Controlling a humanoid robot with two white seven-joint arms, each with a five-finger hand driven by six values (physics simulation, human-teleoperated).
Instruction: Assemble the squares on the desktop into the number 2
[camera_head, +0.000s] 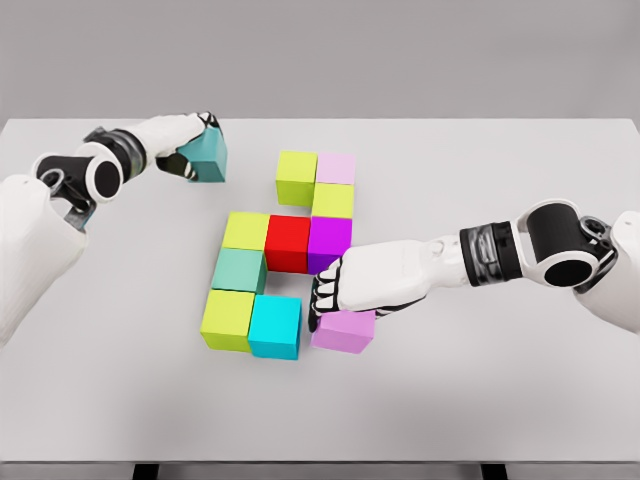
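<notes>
Coloured cubes form a figure at the table's middle: a lime cube (296, 177) and pale pink cube (336, 168) on top, a yellow-green cube (333, 201) below, then a lime cube (245, 230), red cube (288, 243) and purple cube (330, 238) in a row. A sea-green cube (238, 269) sits under that, with a lime cube (228, 319) and cyan cube (275, 326) at the bottom. My right hand (328, 292) is curled over a violet cube (345, 330) just right of the cyan one. At the far left my left hand (196, 140) grips a teal cube (207, 158).
The white table (480, 400) runs across the whole view, with its front edge near the bottom and dark legs under it. A grey wall stands behind.
</notes>
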